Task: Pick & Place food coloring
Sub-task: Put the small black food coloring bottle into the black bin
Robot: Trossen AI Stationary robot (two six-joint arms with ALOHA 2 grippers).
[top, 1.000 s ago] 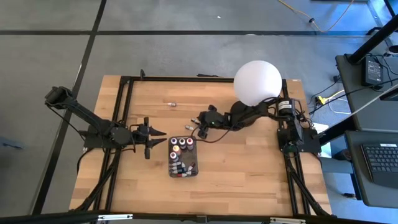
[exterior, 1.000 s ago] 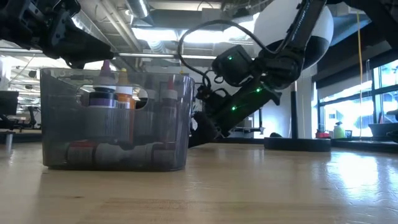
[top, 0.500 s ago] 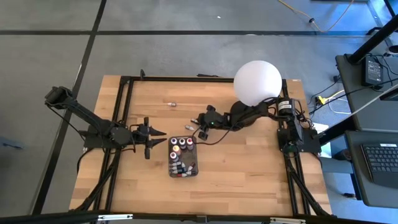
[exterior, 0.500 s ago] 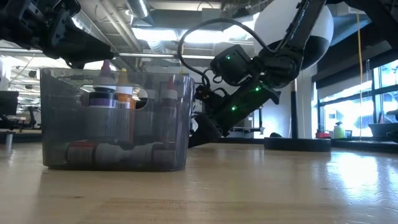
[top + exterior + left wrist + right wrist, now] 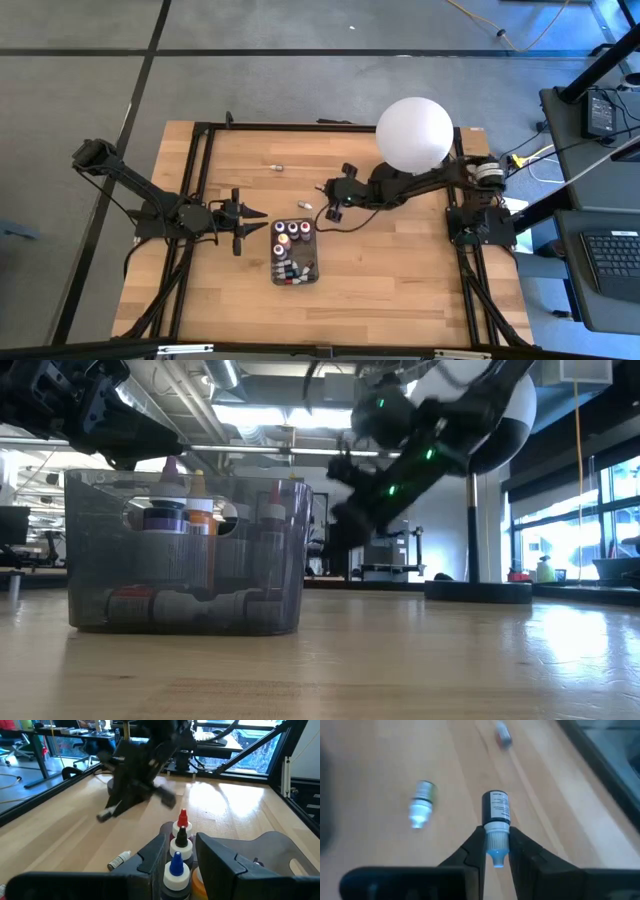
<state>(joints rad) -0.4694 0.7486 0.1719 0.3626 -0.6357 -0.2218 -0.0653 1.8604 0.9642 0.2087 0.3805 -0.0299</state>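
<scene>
Two dark fingers of the right gripper are closing narrowly on the white, blue-tipped cap end of a small dark food coloring bottle, whose labelled body is pointing away from the wrist above the wooden table. By my judgement the carry step is in hand: the bottle looks lifted clear, and the next move is calling for a swing over the dark grey tray and a release above a free spot among the bottles already standing and lying inside it. In the high view the right gripper is hanging just beyond the tray's far corner, near another small bottle lying on the wood, with one more bottle farther off. Beyond the gripper the white globe lamp is standing over the right arm. Across the tray, the left gripper is waiting just beside it with its fingers spread apart and holding nothing.
</scene>
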